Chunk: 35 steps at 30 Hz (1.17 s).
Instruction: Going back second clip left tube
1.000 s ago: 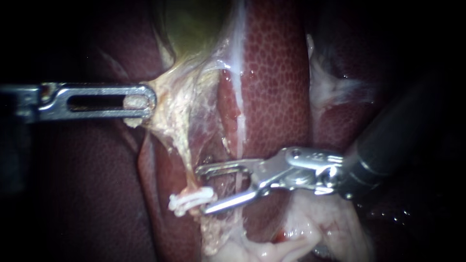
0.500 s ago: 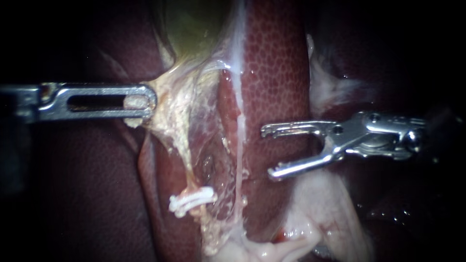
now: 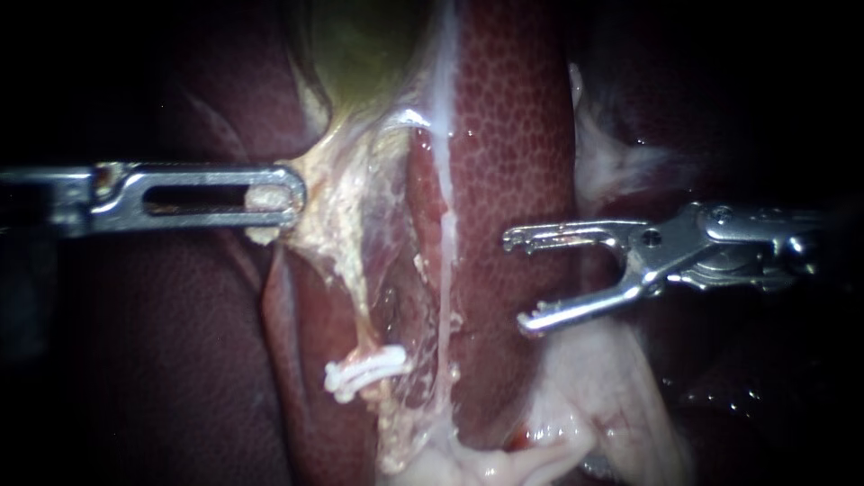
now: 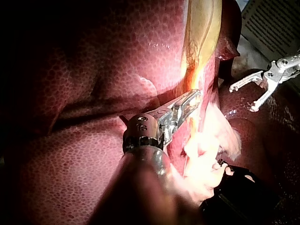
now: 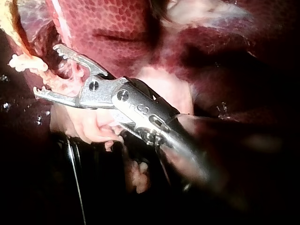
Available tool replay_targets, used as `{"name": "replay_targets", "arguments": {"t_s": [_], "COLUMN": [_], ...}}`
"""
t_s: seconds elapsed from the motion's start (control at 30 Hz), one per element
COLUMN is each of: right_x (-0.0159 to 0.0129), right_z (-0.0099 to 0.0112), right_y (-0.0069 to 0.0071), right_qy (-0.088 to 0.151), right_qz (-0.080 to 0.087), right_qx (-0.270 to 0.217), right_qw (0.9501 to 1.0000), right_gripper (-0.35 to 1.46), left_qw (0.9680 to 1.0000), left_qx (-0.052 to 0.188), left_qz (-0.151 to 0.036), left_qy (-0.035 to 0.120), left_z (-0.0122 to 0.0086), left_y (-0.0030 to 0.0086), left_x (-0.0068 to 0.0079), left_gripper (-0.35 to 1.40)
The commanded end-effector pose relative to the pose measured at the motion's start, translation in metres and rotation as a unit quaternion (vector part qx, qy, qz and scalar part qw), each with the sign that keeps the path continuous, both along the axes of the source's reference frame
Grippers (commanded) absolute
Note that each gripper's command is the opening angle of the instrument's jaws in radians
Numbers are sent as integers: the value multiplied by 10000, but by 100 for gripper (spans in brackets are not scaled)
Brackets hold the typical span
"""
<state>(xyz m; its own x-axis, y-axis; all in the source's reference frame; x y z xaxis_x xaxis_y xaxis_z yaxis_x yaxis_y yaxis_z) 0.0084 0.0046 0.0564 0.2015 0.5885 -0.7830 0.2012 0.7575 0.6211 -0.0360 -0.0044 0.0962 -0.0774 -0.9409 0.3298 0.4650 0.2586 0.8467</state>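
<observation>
A white clip sits across the left tube, a thin pale strand running down from the gallbladder. My left instrument comes in level from the left, its slotted jaws shut on the pale tissue at the gallbladder's lower end. My right instrument hovers over the liver, well right of the tube, jaws open and empty. In the right wrist view those jaws gape just short of the clip. In the left wrist view my left instrument grips the lit tissue, with my right instrument off beyond it.
A second thin white strand runs down the liver between the tube and the right jaws. Pale fatty tissue lies under the right instrument. Dark liver surface fills the lower left.
My right instrument has drawn back to the right, away from the clip and the left tube, with its jaws still open. The left instrument and the tissue it holds have shifted slightly to the right.
</observation>
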Motion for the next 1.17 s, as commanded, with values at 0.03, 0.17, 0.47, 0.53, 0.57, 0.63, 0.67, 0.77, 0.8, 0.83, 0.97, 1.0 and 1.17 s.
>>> {"name": "replay_targets", "arguments": {"t_s": [0.03, 0.17, 0.47, 0.53, 0.57, 0.63, 0.67, 0.77, 0.8, 0.83, 0.97, 1.0, 1.17], "right_x": [-1, -3, -8, -8, -8, -8, -8, -8, -7, -7, -7, -7, -6], "right_z": [0, -1, -4, -6, -7, -8, -9, -10, -11, -11, -13, -13, -17], "right_y": [0, 1, 3, 2, 2, 2, 2, 2, 2, 2, 2, 2, 3], "right_qy": [0, -10, -45, -45, -46, -45, -45, -42, -41, -41, -40, -36, -33], "right_qz": [-5, -5, 20, 20, 22, 22, 22, 19, 19, 19, 22, 19, 19], "right_qx": [1, -29, -45, -43, -39, -38, -37, -68, -67, -67, -66, -97, -123], "right_qw": [10000, 10000, 10000, 10000, 10000, 10000, 10000, 10000, 10000, 10000, 10000, 9999, 9999], "right_gripper": [60, 60, 60, 60, 60, 60, 60, 60, 60, 60, 60, 60, 60], "left_qw": [10000, 10000, 9999, 9999, 9999, 9999, 9999, 9999, 9999, 9999, 9999, 9999, 9999], "left_qx": [-22, 16, 31, 22, 31, 55, 57, 66, 69, 68, 68, 68, 68], "left_qz": [-21, 15, 80, 81, 95, 88, 96, 109, 119, 120, 120, 121, 120], "left_qy": [9, 29, 97, 98, 122, 110, 102, 107, 99, 99, 98, 98, 98], "left_z": [4, 15, 45, 51, 54, 56, 56, 56, 56, 56, 56, 56, 56], "left_y": [-1, -2, 6, 7, 7, 7, 7, 7, 6, 6, 6, 6, 6], "left_x": [-2, -14, -37, -39, -41, -43, -44, -47, -47, -47, -47, -47, -47], "left_gripper": [-35, -35, -35, -35, -35, -35, -35, -35, -35, -35, -35, -35, -35]}}
